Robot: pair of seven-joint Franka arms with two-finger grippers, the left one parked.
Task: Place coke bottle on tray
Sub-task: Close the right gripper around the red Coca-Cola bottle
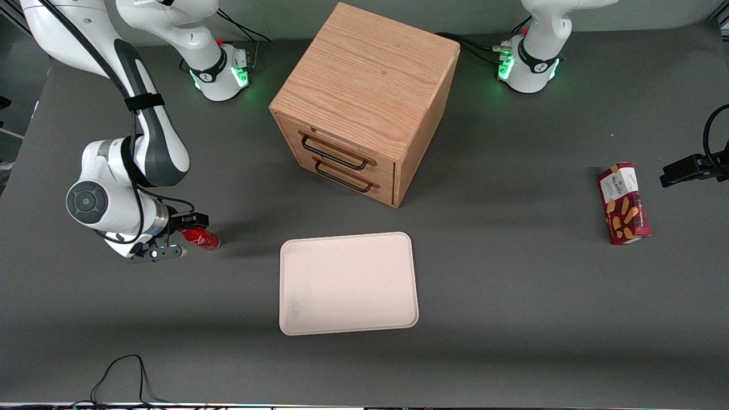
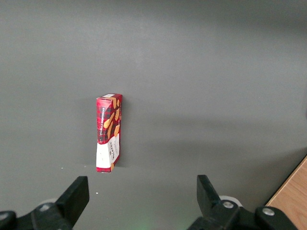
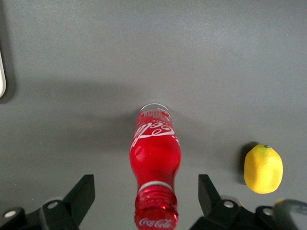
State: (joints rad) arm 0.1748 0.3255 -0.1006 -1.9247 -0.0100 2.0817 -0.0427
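Claw [image 3: 144,191] wide open, straddling bottle [image 3: 154,163], holding nothing yet. Bottle upright on desk [image 1: 512,319], toward working arm's end, near tray [image 1: 347,283] but clear of it. Lemon [image 3: 263,168] sits close by. Tip, imo: drop lower, centre fingers on body under cap, squeeze square so it doesn't tip, then lift straight.

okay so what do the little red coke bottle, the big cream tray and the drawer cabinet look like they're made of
Small red coke bottle: likely glossy plastic, given its highlights and clear base; the open gripper straddles its cap end. Large cream-white rectangular tray: matte, probably moulded plastic or fibre, with rounded corners and a low rim. Two-drawer cabinet: light wood, or veneer, with visible grain; its dark handles look like metal.
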